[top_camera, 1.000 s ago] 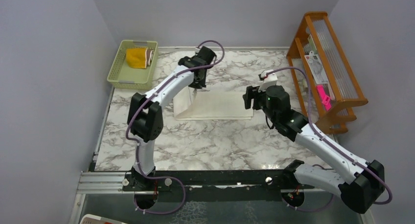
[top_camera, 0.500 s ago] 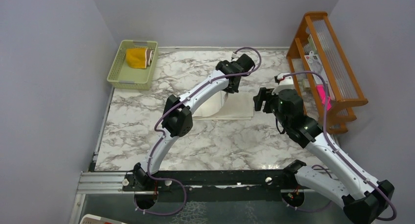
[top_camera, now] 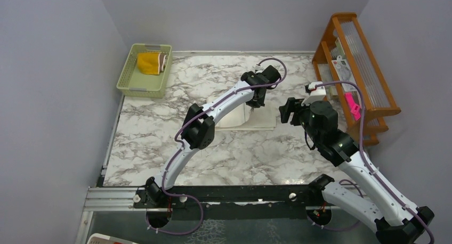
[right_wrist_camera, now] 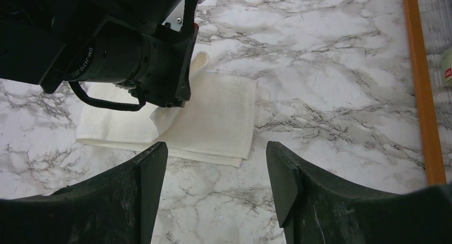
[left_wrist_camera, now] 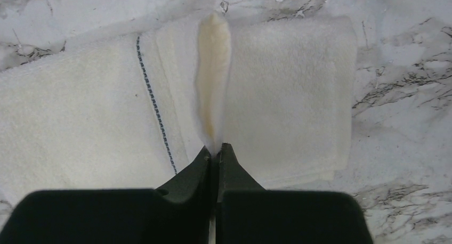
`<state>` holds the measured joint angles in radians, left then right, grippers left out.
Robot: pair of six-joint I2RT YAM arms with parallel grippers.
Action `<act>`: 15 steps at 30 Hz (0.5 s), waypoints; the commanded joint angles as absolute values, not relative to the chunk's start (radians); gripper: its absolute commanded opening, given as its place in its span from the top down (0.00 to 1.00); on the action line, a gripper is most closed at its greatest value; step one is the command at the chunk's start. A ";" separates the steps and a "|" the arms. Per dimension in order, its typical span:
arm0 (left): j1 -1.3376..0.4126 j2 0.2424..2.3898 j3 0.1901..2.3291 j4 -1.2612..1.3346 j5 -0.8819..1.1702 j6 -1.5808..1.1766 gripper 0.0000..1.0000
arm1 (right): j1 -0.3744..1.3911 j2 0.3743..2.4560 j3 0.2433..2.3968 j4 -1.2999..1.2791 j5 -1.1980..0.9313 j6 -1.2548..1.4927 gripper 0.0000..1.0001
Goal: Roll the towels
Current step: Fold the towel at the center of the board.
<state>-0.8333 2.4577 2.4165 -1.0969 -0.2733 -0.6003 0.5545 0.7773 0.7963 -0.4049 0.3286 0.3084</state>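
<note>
**Left end effector [left_wrist_camera: 216, 151] clamped on a raised fold of the cream-white towel [left_wrist_camera: 288, 95]**

The jaws are seen pressed fully together, and a narrow ridge of cloth is pinched between them. The ridge is lifted off the rest of the towel and stands up along its middle. The towel itself is laid out flat on the marble-patterned bench [top_camera: 213, 153], right of centre. Layered edges are visible at its right end, and a dashed blue stitch line is seen just left of the ridge.

Over to the other side: the right end effector [right_wrist_camera: 213, 156] is held open, jaws set wide apart, with nothing gripped between them. It is poised near the towel's right end, clear of the cloth. From its wrist camera, the towel's right edge and the left arm's wrist above it are framed between the two fingers [right_wrist_camera: 141, 190].

The brown towel [top_camera: 151, 63], its mustard-yellow side showing, is found in the light-green basket [top_camera: 139, 85] at the far left corner, well apart from both arms. A wooden rack [top_camera: 368, 79] is seen standing along the right edge of the bench.
</note>
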 commanded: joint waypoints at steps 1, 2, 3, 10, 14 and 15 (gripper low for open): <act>-0.855 2.421 2.419 -1.028 -0.216 -0.646 1.00 | 0.549 0.760 0.814 -0.420 0.310 0.295 0.31; -0.860 2.419 2.410 -1.014 -0.214 -0.650 1.00 | 0.549 0.761 0.813 -0.421 0.309 0.295 0.31; -0.867 2.415 2.401 -1.000 -0.210 -0.655 1.00 | 0.549 0.759 0.814 -0.421 0.307 0.293 0.31; -0.882 2.393 2.294 -0.847 -0.130 -0.696 1.00 | 0.549 0.742 0.811 -0.429 0.308 0.288 0.31; -0.886 2.387 2.268 -0.813 -0.130 -0.720 1.00 | 0.549 0.731 0.804 -0.433 0.305 0.288 0.31; -0.890 2.380 2.260 -0.806 -0.142 -0.727 1.00 | 0.548 0.729 0.803 -0.433 0.304 0.288 0.31</act>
<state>-0.8780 2.4538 2.2753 -0.8894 -0.1642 -0.6811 0.5545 0.7475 0.7963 -0.4095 0.3225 0.3000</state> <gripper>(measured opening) 0.032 0.690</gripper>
